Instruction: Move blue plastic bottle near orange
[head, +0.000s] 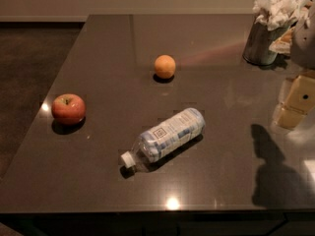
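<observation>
Nearest the lens, the gripper (296,101) is held above the dark table (216,181) at its right edge; it is fully open. Well leftward, the blue plastic bottle (170,134) is laid sideways. The orange (165,66) is set farther back, an apple (68,109) far left.

Clear, ribbed plastic bottle (170,134) on a glossy dark countertop (108,48). Matt-skinned orange (165,66). Pale, smooth-looking gripper (294,104) at the frame's right edge.
</observation>
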You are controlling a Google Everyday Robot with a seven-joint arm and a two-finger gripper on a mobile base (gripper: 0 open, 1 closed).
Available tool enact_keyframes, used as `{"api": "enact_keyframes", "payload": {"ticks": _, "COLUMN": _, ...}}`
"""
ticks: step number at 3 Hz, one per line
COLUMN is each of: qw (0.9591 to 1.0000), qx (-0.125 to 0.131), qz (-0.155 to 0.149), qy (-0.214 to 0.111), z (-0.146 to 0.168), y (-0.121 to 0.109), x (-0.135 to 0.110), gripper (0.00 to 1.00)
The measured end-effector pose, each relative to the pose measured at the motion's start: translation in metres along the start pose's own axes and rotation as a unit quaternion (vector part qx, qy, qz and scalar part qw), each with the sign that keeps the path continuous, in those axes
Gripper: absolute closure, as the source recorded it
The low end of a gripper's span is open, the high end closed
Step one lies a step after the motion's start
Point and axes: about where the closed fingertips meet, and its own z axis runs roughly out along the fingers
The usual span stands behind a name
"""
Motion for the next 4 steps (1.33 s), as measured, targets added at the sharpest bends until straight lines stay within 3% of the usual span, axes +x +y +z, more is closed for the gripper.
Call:
{"api": "enact_keyframes", "payload": {"ticks": 1, "qw": 1.0000, "qx": 0.000, "qz": 0.000, "qy": 0.000, "z": 0.000, "y": 0.000, "x": 0.000, "gripper": 0.00}}
{"api": "enact_keyframes", "payload": {"ticks": 2, "qw": 0.9986, "qx": -0.021, "qz": -0.043, "qy": -0.024, "z": 0.011, "y": 0.003, "x": -0.023, "gripper": 0.00}}
{"api": "enact_keyframes", "payload": {"ticks": 3, "qw": 0.9899, "qx": -0.055, "qz": -0.116, "qy": -0.060, "z": 0.033, "y": 0.015, "x": -0.062, "gripper": 0.00}}
{"api": "enact_keyframes", "payload": {"ticks": 4, "qw": 0.9747, "qx": -0.089, "qz": -0.187, "qy": -0.084, "z": 0.057, "y": 0.034, "x": -0.096, "gripper": 0.00}}
